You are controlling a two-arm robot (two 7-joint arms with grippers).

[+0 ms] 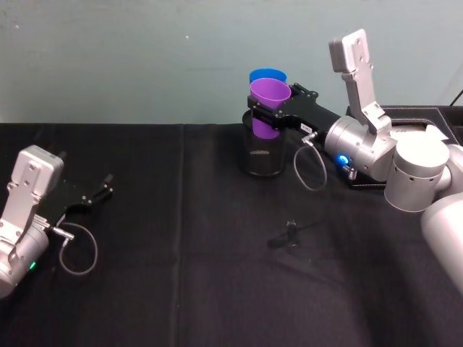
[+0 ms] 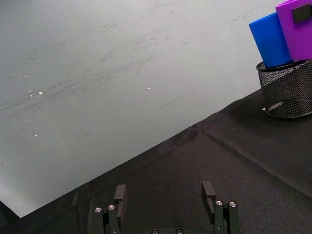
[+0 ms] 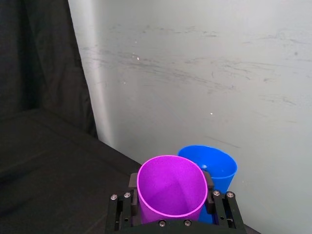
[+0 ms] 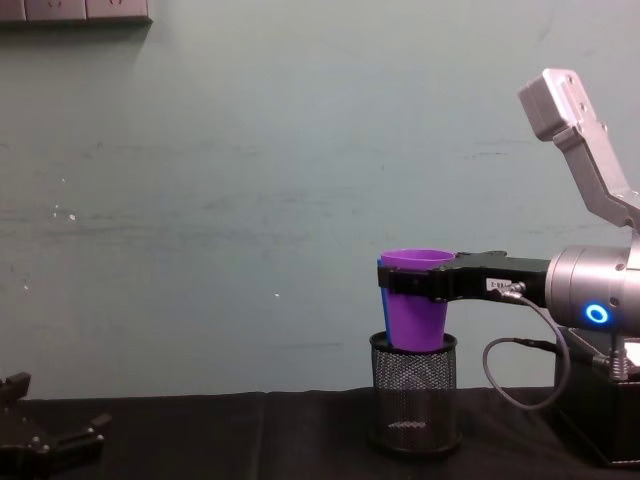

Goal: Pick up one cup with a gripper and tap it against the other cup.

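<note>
Left gripper (image 1: pixel 101 189): low on the black-covered table (image 1: pixel 181 289) at its left side, well apart from the cups. The left wrist view shows its fingers (image 2: pixel 120 195) spread wide with nothing between them. In the chest view it is cut off at the lower left corner.

Centre: a black mesh pen holder (image 1: pixel 264 155) stands at the rear of the table, near the wall. The blue cup (image 1: pixel 266 74) stands in it on the far side. From the head only its rim shows, and from the chest only a sliver; the rest is hidden behind the purple cup (image 1: pixel 269 101).

The purple cup is upright, and the right gripper (image 1: pixel 278 116) is clamped on its wall just below the rim. The cup's base sits at the holder's mouth; whether it rests inside or hangs free cannot be told. The cups stand close side by side, but actual contact cannot be confirmed.

A small dark item (image 1: pixel 289 235) lies on the cloth in front of the holder, too small to identify.

Right: a black tray (image 1: pixel 409 114) is partly hidden behind the right arm.
</note>
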